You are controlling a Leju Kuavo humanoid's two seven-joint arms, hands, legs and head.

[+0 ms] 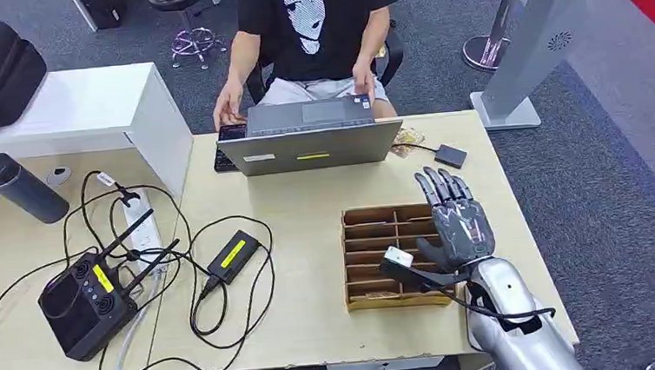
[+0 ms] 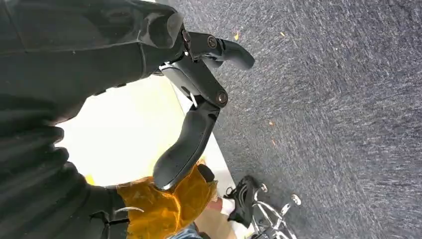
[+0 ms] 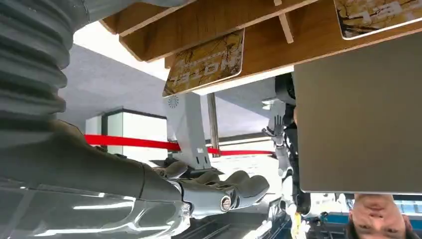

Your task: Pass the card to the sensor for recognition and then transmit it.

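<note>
A wooden slotted card holder (image 1: 390,255) sits on the table's right half. A patterned card (image 1: 374,296) lies in its nearest slot. In the right wrist view a gold card printed HOTEL (image 3: 204,62) lies against the holder's wood (image 3: 209,20), with another card (image 3: 378,15) beside it. My right hand (image 1: 453,220) hovers over the holder's right side, fingers straight and spread, holding nothing. A small dark sensor box (image 1: 450,155) on a cable lies beyond it, near a loose card (image 1: 406,140). My left hand (image 2: 199,114) hangs over grey carpet and holds nothing.
A person sits behind an open grey laptop (image 1: 321,142) at the table's far edge. Left of the holder lie a black power brick (image 1: 235,254), tangled cables, a power strip (image 1: 140,233) and a black controller (image 1: 88,302). A dark flask (image 1: 19,187) stands far left.
</note>
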